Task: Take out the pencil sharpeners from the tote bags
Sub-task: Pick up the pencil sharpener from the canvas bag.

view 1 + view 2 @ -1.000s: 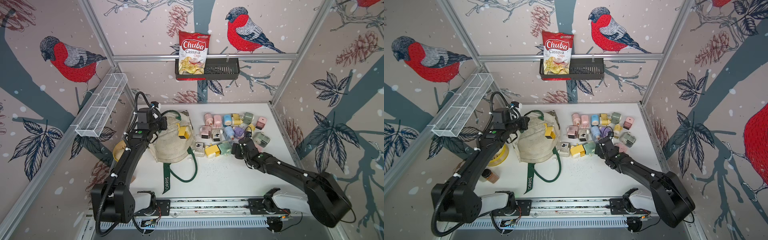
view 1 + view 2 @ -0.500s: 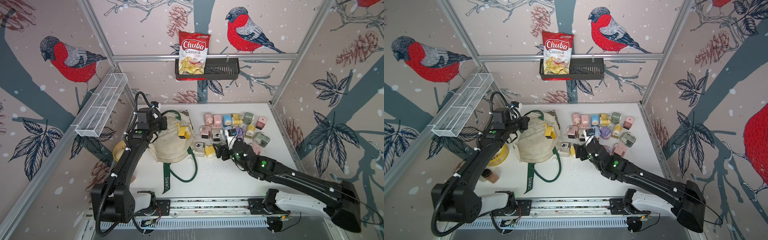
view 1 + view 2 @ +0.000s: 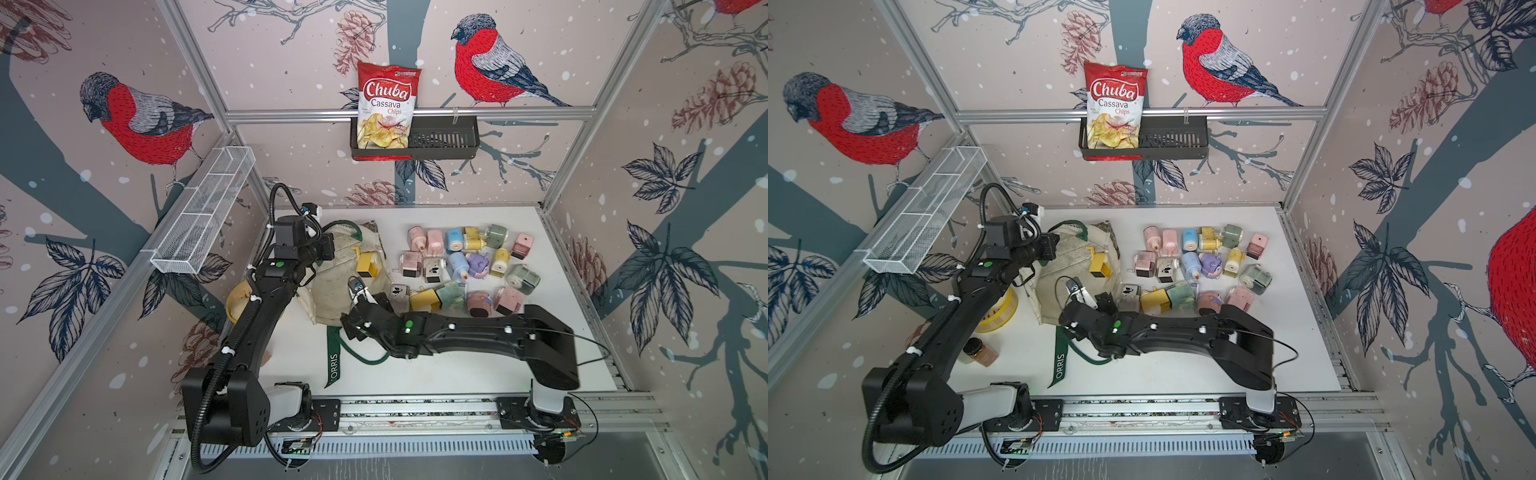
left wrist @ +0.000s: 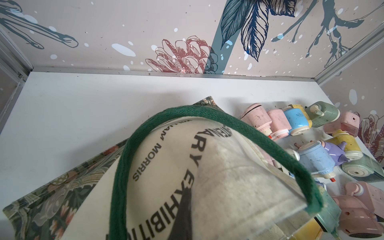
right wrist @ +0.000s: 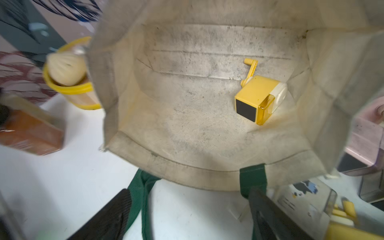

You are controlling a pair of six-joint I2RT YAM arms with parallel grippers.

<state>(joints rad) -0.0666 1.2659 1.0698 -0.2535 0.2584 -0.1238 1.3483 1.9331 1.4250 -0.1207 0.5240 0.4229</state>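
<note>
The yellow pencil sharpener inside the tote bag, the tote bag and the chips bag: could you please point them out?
yellow pencil sharpener (image 5: 254,91): right wrist view, on its yellow body.
tote bag (image 4: 119,170): left wrist view, on its green handle.
chips bag (image 3: 388,104): in a top view, on its printed front.

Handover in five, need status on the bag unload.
Left fingers shut on tote bag rim. Right fingers open, empty, at mouth. One yellow sharpener inside. Nothing blocking.

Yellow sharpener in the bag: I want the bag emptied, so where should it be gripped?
Pinch the sharpener across its boxy body's flat sides, reaching into the bag through its open mouth. Avoid the thin crank jutting from its far end.
</note>
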